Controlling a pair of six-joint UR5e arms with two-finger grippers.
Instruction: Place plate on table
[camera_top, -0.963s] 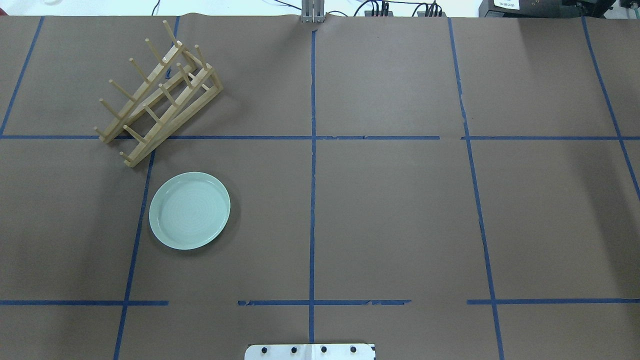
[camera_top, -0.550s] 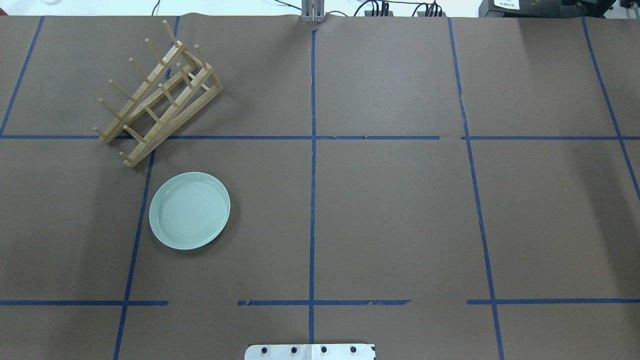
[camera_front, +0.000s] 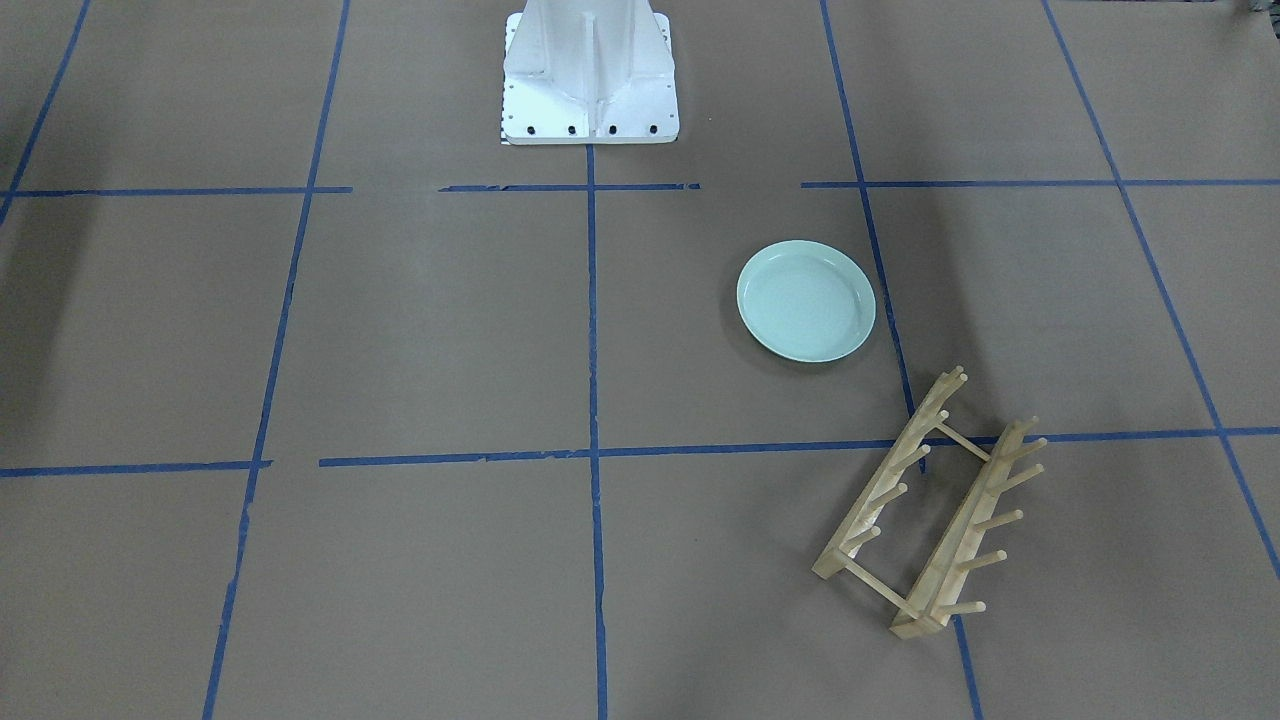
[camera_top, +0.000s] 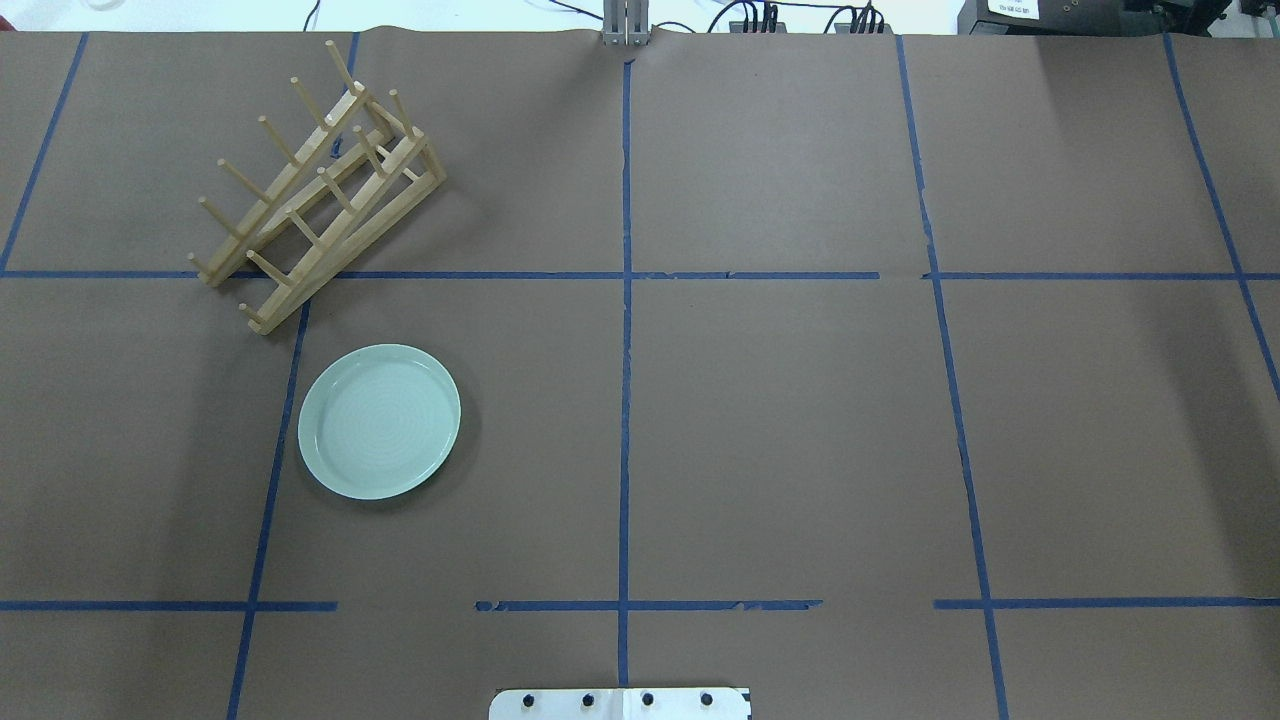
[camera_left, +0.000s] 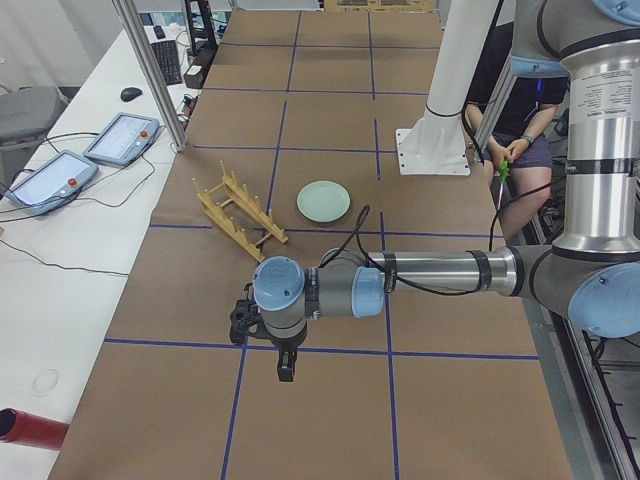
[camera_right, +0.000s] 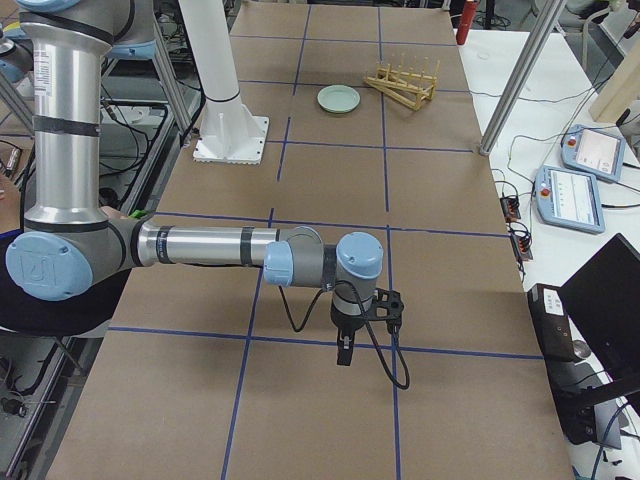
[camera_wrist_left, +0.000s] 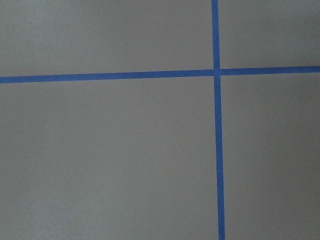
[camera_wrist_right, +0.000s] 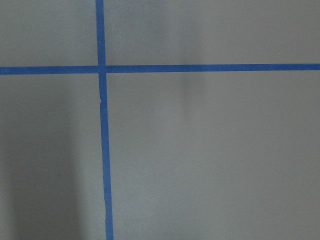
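Note:
The pale mint-green plate (camera_top: 379, 421) lies flat on the brown paper table (camera_top: 780, 430), left of centre and just in front of the wooden rack. It also shows in the front-facing view (camera_front: 806, 300) and the side views (camera_left: 323, 201) (camera_right: 339, 98). Nothing holds it. My left gripper (camera_left: 285, 370) shows only in the exterior left view, far from the plate and pointing down above the table; I cannot tell whether it is open or shut. My right gripper (camera_right: 344, 352) shows only in the exterior right view, at that camera's end of the table; I cannot tell its state.
A light wooden peg rack (camera_top: 320, 190) stands behind the plate at the back left. The white robot base (camera_front: 590, 70) is at the near middle edge. Both wrist views show only brown paper and blue tape lines (camera_wrist_left: 216, 125). Tablets and cables lie beyond the far edge (camera_left: 120, 140).

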